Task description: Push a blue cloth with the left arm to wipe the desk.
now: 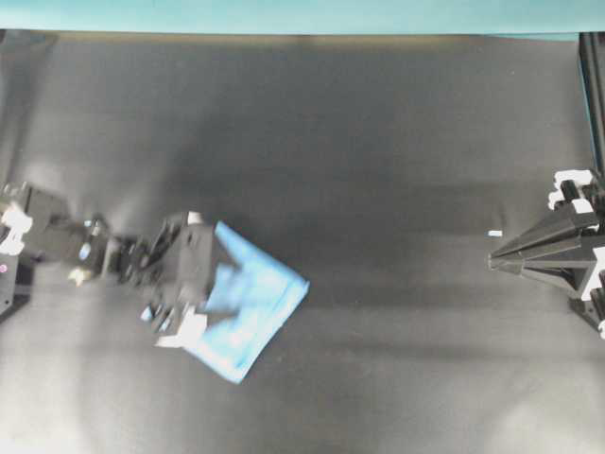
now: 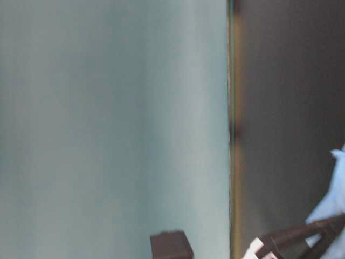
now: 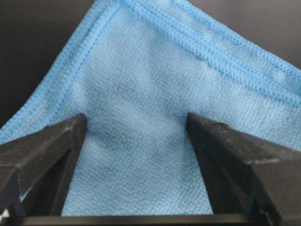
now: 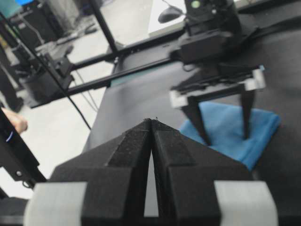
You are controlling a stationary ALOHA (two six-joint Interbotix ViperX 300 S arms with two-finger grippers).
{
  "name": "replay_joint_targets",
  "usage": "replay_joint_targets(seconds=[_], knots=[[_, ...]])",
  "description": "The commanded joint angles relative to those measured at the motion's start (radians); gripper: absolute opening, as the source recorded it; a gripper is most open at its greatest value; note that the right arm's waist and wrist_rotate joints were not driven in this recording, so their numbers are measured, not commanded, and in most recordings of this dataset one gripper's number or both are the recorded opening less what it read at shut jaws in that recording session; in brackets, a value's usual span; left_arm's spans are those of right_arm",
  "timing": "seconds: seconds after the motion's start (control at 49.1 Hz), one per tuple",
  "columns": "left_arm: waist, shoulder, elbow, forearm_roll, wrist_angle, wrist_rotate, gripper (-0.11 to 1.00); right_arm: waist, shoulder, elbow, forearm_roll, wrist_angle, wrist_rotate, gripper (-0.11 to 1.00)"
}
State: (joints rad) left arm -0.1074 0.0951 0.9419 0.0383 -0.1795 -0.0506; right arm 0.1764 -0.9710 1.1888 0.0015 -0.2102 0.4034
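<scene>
The blue cloth point(image 1: 265, 298) lies folded on the black desk point(image 1: 378, 170), left of centre. My left gripper point(image 1: 225, 295) stands over the cloth's left part, open. In the left wrist view both fingertips point(image 3: 77, 125) come down onto the blue cloth point(image 3: 141, 70) with a wide stretch of fabric between them, nothing pinched. The right wrist view shows the left gripper point(image 4: 225, 139) planted on the blue cloth point(image 4: 263, 127). My right gripper point(image 1: 492, 260) rests at the desk's right edge, shut and empty, its tip point(image 4: 151, 120) pointing toward the cloth.
A teal strip point(image 1: 284, 14) runs along the far edge of the desk. A tiny white scrap point(image 1: 494, 233) lies just above the right gripper's tip. Black frame bars point(image 4: 108, 37) stand beyond the desk's far side.
</scene>
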Motion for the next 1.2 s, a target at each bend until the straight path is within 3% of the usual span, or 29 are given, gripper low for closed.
replay_joint_targets(seconds=[0.0, 0.469, 0.938, 1.182], knots=[[-0.084, -0.012, 0.025, 0.005, 0.009, -0.002, 0.85, 0.0, 0.005, -0.006, 0.002, -0.011, 0.0, 0.0], [-0.336, -0.098, 0.074, 0.005, 0.057, -0.002, 0.85, 0.002, 0.005, -0.006, 0.002, -0.011, 0.0, 0.0], [-0.345, -0.1, 0.071, 0.005, 0.061, 0.002, 0.85, 0.002, 0.005, -0.006, 0.002, -0.023, 0.002, 0.0], [-0.337, -0.187, 0.058, 0.005, 0.083, 0.017, 0.85, 0.002, 0.005, -0.006, 0.002, -0.023, 0.002, 0.0]])
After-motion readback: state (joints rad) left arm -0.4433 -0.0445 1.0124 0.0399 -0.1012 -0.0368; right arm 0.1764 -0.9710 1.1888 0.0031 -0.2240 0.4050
